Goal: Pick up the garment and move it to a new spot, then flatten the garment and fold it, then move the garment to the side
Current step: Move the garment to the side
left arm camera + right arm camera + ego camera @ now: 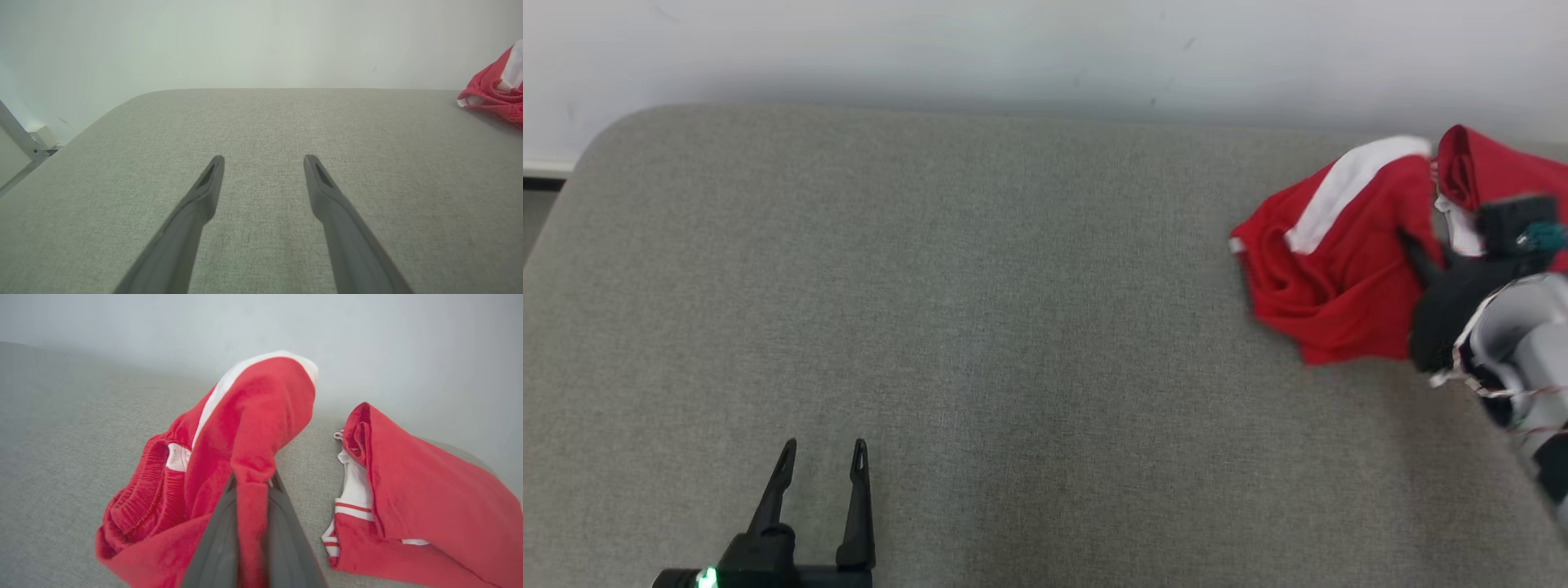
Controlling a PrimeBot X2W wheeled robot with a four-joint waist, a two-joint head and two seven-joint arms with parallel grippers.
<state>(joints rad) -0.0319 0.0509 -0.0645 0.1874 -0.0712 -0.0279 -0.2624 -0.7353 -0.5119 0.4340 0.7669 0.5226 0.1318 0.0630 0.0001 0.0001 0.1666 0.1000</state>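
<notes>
step: first one, the pick-up. The grasp looks made, but most of the garment (1339,269) lies on the pad, so I'd call it not yet lifted.
garment: red with a white stripe (1339,192), crumpled at 2 o'clock in the head view. It sits near the far right corner of the grey pad (980,327), close to the wall (1013,49).
right gripper (252,486): clamped on a raised fold of the red cloth. In the right wrist view both fingers are pinched together with fabric between them.
right arm: enters the head view from 4 o'clock, pale forearm low, fingers aimed toward 10 o'clock into the heap.
left gripper (823,449): fingers apart with nothing between them, at 7 o'clock in the head view, tips toward 12. It is over bare pad, well apart from the garment. Can't tell if it touches the pad.
cloth state: a peak of fabric stands above the pinch. The elastic waistband (139,494) sags onto the pad at 8 o'clock in the right wrist view. A second red-and-white lobe (429,490) lies at 3 o'clock, and I can't tell if it is joined.
next move (my read): raise until the low edge clears the pad, then carry toward 9 o'clock to the open middle, where there's room to flatten.
risk (my read): the pinch is on a single fold, so it could slip, or the right lobe could drag behind.
</notes>
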